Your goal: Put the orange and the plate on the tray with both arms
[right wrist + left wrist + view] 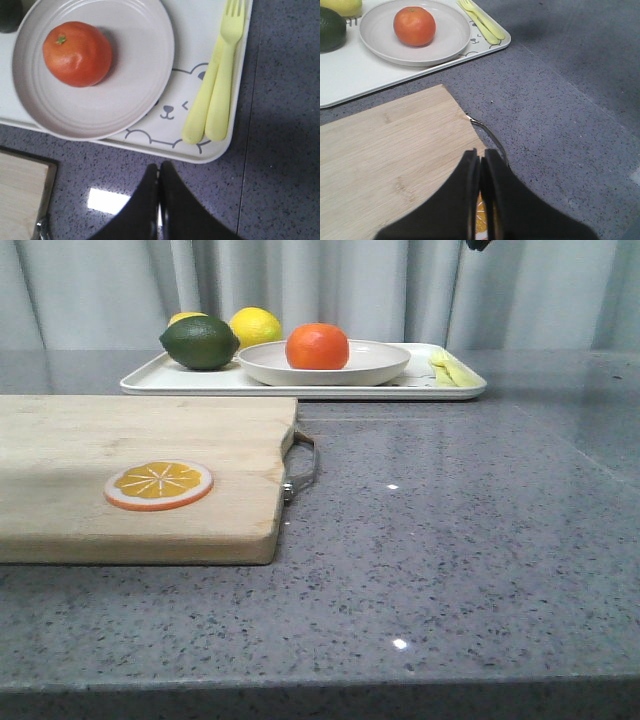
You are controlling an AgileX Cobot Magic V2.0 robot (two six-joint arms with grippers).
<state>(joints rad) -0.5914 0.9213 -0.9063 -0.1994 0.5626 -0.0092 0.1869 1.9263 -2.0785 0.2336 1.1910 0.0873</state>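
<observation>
The orange (317, 346) sits in the off-white plate (380, 364), and the plate rests on the white tray (150, 378) at the back of the table. The left wrist view shows the orange (414, 26), plate (452, 35) and tray (350, 75). The right wrist view shows the orange (77, 53), plate (135, 55) and tray (220, 147) with its bear drawing. My left gripper (481, 157) is shut and empty above the cutting board. My right gripper (160, 170) is shut and empty above the countertop just off the tray's rim. Only the tip of one gripper shows in the front view.
A wooden cutting board (120, 470) with a metal handle (303, 465) lies front left, with an orange slice disc (159, 485) on it. On the tray are a green avocado-like fruit (200, 342), a yellow lemon (256, 327) and yellow cutlery (452, 369). A curtain hangs behind.
</observation>
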